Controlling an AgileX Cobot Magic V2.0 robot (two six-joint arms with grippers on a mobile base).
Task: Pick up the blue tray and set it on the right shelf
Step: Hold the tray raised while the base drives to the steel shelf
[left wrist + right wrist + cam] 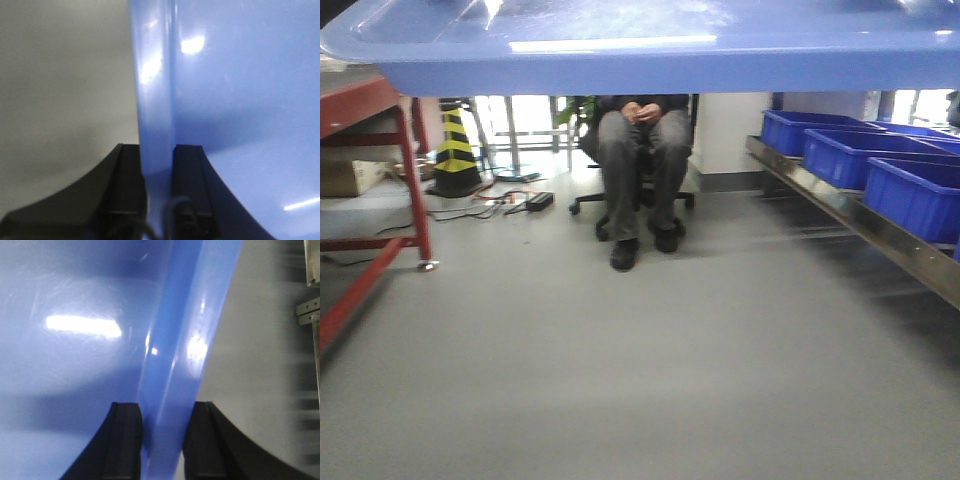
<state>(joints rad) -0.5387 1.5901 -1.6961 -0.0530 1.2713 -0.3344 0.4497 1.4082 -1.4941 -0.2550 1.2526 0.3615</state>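
Left hand [158, 152] clamped on blue tray [240, 90] rim, right hand [164, 410] likewise

The blue tray [640, 60] is smooth, glossy plastic in pale periwinkle, and its rolled rim and flat bottom throw back hard white streaks of light. The fingers [125, 180] of the left gripper [157, 155] look like matt black plastic or rubber with no shine, and those of the right gripper [165, 410] are the same dull black. The right shelf [880, 235] has a bright, mirror-like steel front rail. A perforated upright [310, 310] is duller grey metal. The storage bins [910, 195] are darker blue plastic with a soft sheen. The table frame [415, 200] is red-painted metal. The floor [620, 380] is smooth grey with a faint satin gloss.
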